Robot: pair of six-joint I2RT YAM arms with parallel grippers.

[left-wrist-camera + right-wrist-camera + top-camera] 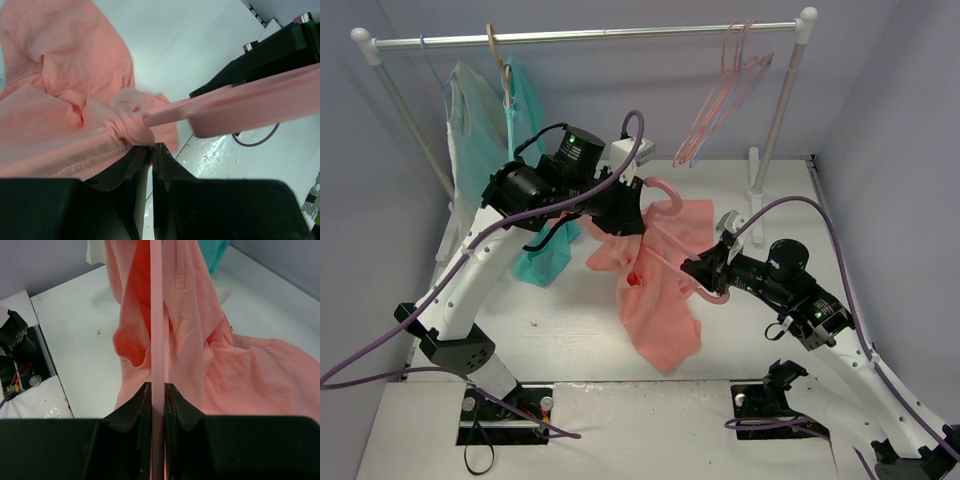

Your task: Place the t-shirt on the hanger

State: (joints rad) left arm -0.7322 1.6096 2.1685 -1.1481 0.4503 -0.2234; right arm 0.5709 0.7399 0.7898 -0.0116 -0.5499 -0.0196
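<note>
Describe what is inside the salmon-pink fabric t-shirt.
One arm of the thick pink plastic hanger runs into the salmon-pink fabric t-shirt; the right tool clamps a bare part. How far it reaches inside is covered by cloth.

Robotics lab test cell. You work on a white table boxed in by plain lavender walls, with a white clothes rail standing beyond the left gripper. Purple cables trail back from both grippers, and exposed wiring sits left of the right gripper.
</note>
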